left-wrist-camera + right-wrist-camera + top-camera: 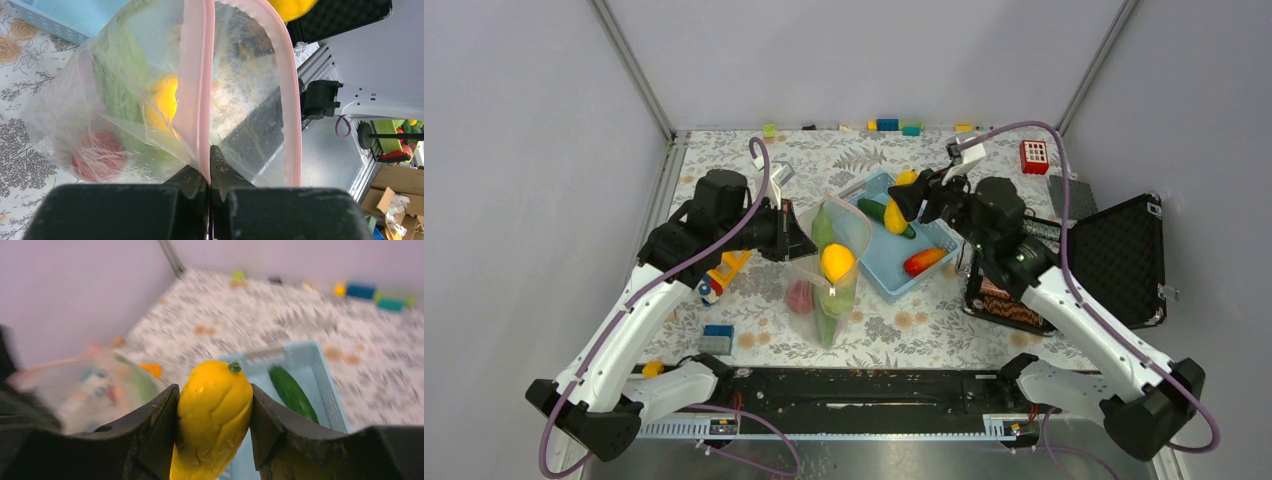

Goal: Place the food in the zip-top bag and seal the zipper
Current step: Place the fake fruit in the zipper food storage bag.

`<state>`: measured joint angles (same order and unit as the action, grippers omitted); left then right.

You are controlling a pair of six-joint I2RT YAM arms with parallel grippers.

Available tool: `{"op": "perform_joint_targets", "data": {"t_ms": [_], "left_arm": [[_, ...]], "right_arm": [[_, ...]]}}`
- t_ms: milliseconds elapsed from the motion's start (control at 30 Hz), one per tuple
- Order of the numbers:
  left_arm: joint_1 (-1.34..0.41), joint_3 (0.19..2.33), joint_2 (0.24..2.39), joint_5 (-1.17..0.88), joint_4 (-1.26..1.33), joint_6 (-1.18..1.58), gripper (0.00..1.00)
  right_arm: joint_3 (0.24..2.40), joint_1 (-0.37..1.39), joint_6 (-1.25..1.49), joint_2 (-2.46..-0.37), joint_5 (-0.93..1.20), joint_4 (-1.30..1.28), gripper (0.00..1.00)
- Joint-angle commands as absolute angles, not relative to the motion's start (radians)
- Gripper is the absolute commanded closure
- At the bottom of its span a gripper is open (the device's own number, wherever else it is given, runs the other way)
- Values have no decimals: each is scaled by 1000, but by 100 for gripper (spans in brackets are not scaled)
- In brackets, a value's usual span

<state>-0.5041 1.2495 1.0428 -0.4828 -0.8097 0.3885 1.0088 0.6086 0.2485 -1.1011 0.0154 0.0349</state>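
Observation:
The clear zip-top bag stands open mid-table. It holds a yellow lemon, a red apple and green pieces. My left gripper is shut on the bag's pink zipper strip, pinching it at my left gripper's fingertips. The lemon and apple show through the plastic. My right gripper is shut on a yellow fruit and holds it above the blue basket, right of the bag mouth. A cucumber and a red-orange fruit lie in the basket.
The light blue mesh basket sits right of the bag. An open black case stands at the right. Coloured blocks line the far edge, with a red block nearby. A toy and a blue block lie at the left.

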Motion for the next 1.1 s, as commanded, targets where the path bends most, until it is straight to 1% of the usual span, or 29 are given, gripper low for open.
{"op": "perform_joint_targets", "data": {"t_ms": [0, 100, 200, 267, 467, 567, 633, 700, 767, 833, 933, 1067], "left_arm": [[-500, 1260, 1032, -488, -738, 380, 100], [-500, 1259, 1032, -486, -739, 382, 100], [-500, 1258, 1037, -480, -740, 382, 100], [-500, 1255, 1040, -493, -739, 382, 100], [-501, 1253, 1038, -504, -739, 383, 100], [-502, 1253, 1036, -504, -740, 383, 100], [-500, 1253, 1037, -504, -739, 385, 100], [-502, 1254, 1037, -503, -739, 385, 100], [-501, 1254, 1036, -505, -739, 384, 100], [-500, 1253, 1036, -503, -739, 385, 100], [-501, 1253, 1033, -500, -739, 385, 100], [-501, 1254, 1028, -498, -739, 385, 100]], "right_arm": [[990, 646, 257, -1022, 164, 299, 70], [985, 681, 307, -1016, 236, 412, 69], [1007, 742, 303, -1048, 261, 458, 68], [1034, 783, 286, -1089, 271, 471, 66], [1082, 846, 300, -1194, 311, 480, 65], [1103, 875, 266, -1228, 293, 425, 59], [1125, 893, 240, -1247, 269, 360, 52], [1126, 908, 224, -1256, 246, 330, 41], [1125, 912, 216, -1254, 238, 310, 33], [1128, 915, 216, -1252, 241, 290, 21], [1127, 918, 218, -1244, 253, 275, 14], [1118, 917, 236, -1229, 255, 267, 11]]}}
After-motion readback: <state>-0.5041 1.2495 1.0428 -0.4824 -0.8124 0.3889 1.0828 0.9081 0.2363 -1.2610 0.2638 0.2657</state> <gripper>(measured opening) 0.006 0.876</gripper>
